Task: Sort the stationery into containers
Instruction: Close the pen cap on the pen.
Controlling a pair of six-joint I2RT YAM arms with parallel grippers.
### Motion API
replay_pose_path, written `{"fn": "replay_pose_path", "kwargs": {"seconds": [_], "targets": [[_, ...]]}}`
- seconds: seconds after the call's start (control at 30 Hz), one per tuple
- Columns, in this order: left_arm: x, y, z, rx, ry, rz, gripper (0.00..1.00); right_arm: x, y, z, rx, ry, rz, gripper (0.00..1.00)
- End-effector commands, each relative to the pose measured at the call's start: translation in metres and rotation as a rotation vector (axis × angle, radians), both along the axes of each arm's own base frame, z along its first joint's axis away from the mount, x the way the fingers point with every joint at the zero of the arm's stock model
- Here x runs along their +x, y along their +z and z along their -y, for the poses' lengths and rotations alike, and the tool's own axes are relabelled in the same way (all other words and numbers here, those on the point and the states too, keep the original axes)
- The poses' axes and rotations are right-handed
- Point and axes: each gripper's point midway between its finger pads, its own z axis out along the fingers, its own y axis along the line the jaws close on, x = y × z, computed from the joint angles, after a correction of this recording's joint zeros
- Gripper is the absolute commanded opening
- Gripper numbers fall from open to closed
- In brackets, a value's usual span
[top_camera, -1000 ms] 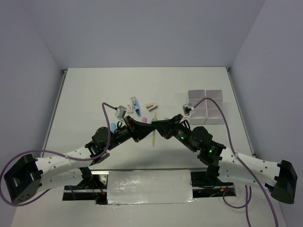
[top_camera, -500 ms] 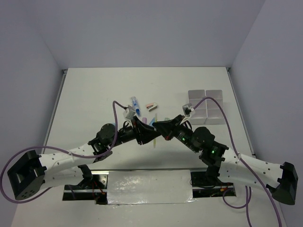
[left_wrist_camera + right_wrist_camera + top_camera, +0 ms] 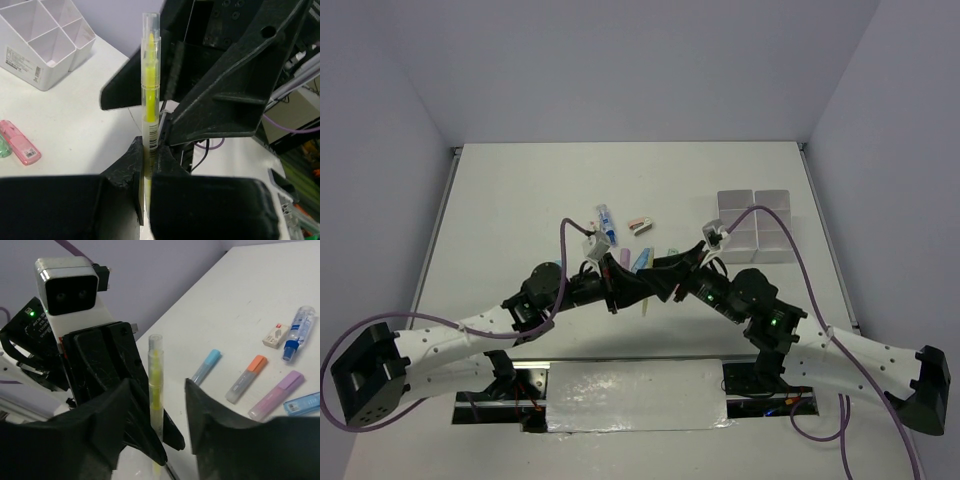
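Reaching toward each other, your two arms meet well above the middle of the white table [image 3: 520, 200]. The left gripper [image 3: 147, 170] pinches the yellow pen [image 3: 150, 100]. The right gripper [image 3: 159, 390] stands spread on both sides of the pen. Markers [image 3: 245, 378] lie just beyond, and the containers [image 3: 755, 225] stand at the far right.

Soft, even light falls from above; the table [image 3: 520, 190] looks bright white, with faint, diffuse shadows under the arms [image 3: 450, 335]. In both wrist views the near fingers [image 3: 65, 440] are dark and blurred, the pen [image 3: 150, 100] a little sharper.
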Motion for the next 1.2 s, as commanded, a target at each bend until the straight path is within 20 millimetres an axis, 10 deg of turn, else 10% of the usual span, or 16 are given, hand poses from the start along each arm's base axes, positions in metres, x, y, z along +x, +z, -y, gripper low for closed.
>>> {"fn": "replay_pose_path", "kwargs": {"seconds": [0.0,0.47,0.83,1.0,1.17], "targets": [[-0.013,0.031,-0.001,-0.039,-0.047,0.130,0.00,-0.010,0.035,0.005,0.058,0.031,0.061,0.59],[-0.027,0.020,-0.001,0.029,-0.084,0.151,0.00,-0.012,0.069,0.013,0.039,0.021,0.137,0.73],[-0.025,0.023,-0.002,0.017,-0.062,0.151,0.00,-0.006,0.045,0.005,-0.003,0.016,0.093,0.61],[-0.023,0.023,-0.001,0.022,-0.057,0.146,0.00,-0.007,0.043,0.003,-0.008,0.023,0.084,0.18],[-0.021,0.028,0.000,0.009,-0.046,0.147,0.00,-0.007,0.035,-0.001,-0.027,0.038,0.070,0.23]]}}
